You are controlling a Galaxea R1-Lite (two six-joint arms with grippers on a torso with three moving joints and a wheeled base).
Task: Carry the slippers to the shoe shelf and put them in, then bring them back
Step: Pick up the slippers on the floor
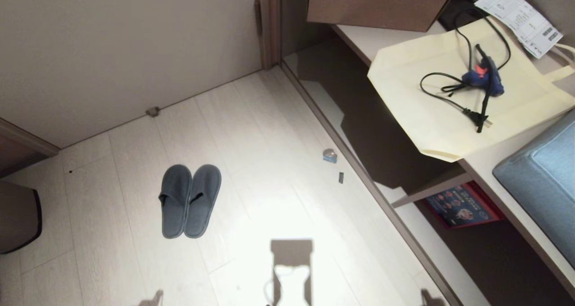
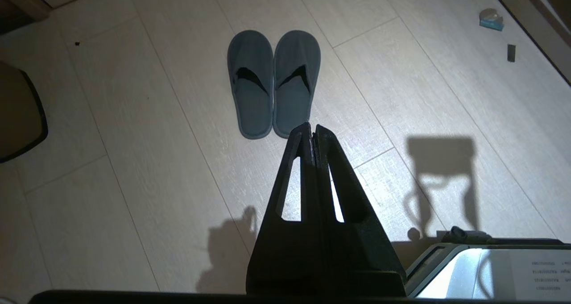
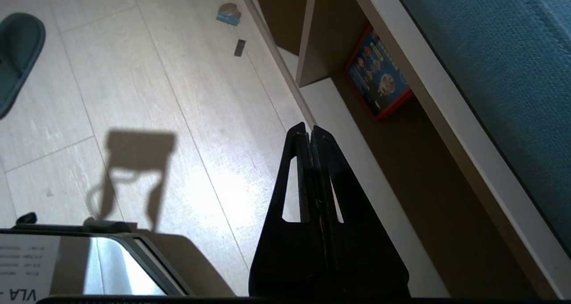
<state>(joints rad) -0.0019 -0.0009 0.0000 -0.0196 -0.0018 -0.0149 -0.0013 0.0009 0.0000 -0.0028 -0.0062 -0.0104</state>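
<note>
The slippers [image 1: 190, 201] lie side by side, touching, on the pale plank floor [image 1: 269, 130] at lower left of centre in the head view. Their long axes run nearly vertically in the frame, leaning slightly right, rounded toes toward the top, open backs toward the bottom. The shoe shelf [image 1: 431, 234] runs along the right, well apart from them. The left claw [image 2: 311, 130] and right claw [image 3: 308, 130] are each pressed together, holding nothing, above the floor.
</note>
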